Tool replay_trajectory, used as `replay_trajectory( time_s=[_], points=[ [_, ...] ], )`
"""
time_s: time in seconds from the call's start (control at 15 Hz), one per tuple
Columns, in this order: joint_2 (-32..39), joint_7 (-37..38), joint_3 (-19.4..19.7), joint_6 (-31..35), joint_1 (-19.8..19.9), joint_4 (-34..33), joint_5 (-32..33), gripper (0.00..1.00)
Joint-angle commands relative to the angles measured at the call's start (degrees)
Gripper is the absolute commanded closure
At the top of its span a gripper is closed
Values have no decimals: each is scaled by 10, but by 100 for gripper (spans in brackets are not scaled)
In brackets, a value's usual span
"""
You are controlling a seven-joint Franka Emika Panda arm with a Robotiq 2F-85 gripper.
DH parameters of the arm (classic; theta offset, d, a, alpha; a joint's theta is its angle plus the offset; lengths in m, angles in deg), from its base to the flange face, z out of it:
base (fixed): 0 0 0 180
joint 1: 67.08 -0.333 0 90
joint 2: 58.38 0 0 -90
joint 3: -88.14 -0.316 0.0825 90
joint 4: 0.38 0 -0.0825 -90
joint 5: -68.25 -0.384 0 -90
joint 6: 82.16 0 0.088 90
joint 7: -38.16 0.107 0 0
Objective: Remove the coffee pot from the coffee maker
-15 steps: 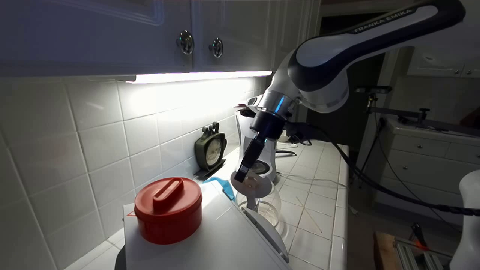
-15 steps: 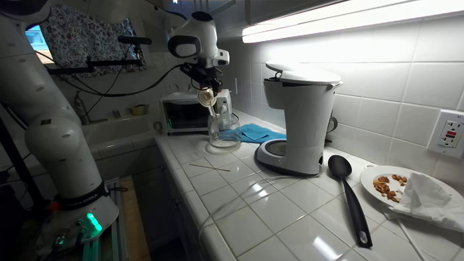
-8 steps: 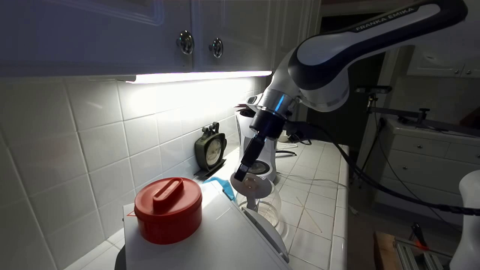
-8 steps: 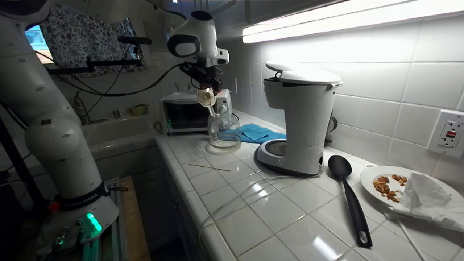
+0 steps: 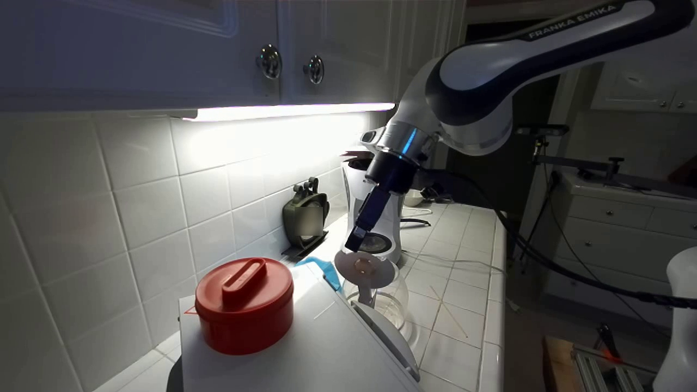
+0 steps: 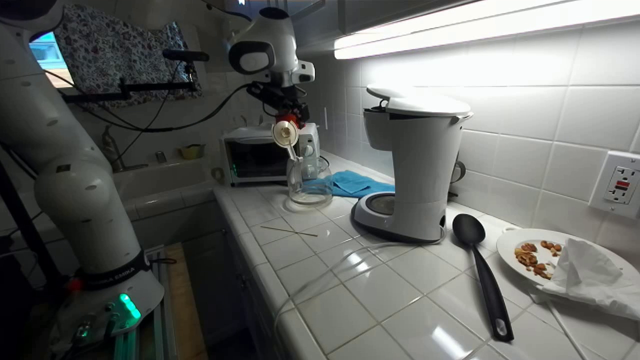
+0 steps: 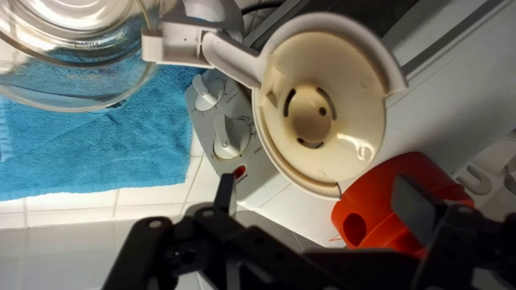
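The coffee pot [image 6: 311, 192], a clear glass carafe, stands upright on the tiled counter, off the coffee maker [image 6: 422, 165]. Its hinged pale lid [image 7: 314, 108] is swung up, showing the cream underside. In both exterior views my gripper [image 5: 355, 242] hangs just above the raised lid's upper edge, apart from it. Seen in the wrist view, the gripper [image 7: 320, 197] has its fingers [image 7: 415, 209] spread wide with nothing between them. The coffee maker's warming plate [image 6: 382, 203] is bare. Part of the carafe is hidden behind the white oven in an exterior view.
A red lidded container [image 5: 245, 310] sits on the white toaster oven [image 5: 305, 348] close to the pot. Around lie a blue towel [image 6: 352, 184], a dial scale [image 5: 294, 218], a thin stick [image 6: 287, 230], a black spoon [image 6: 487, 280] and a plate [image 6: 510, 252] with nuts.
My gripper has opened wider and risen slightly, leaving the lid's edge that it overlapped before. The lid stays swung up; pot and coffee maker have not moved.
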Motion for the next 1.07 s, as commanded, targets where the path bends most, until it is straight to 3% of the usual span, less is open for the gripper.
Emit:
replay_trajectory(
  time_s=[0.0,0.27,0.4,1.0],
  points=[
    [-33,81,-11,7,9,14,97,0],
    [-60,205,-27,-3,24,26,247,0],
    [-81,230,-31,-20,21,40,279,0],
    [-181,260,-32,-9,17,118,294,0]
  ],
)
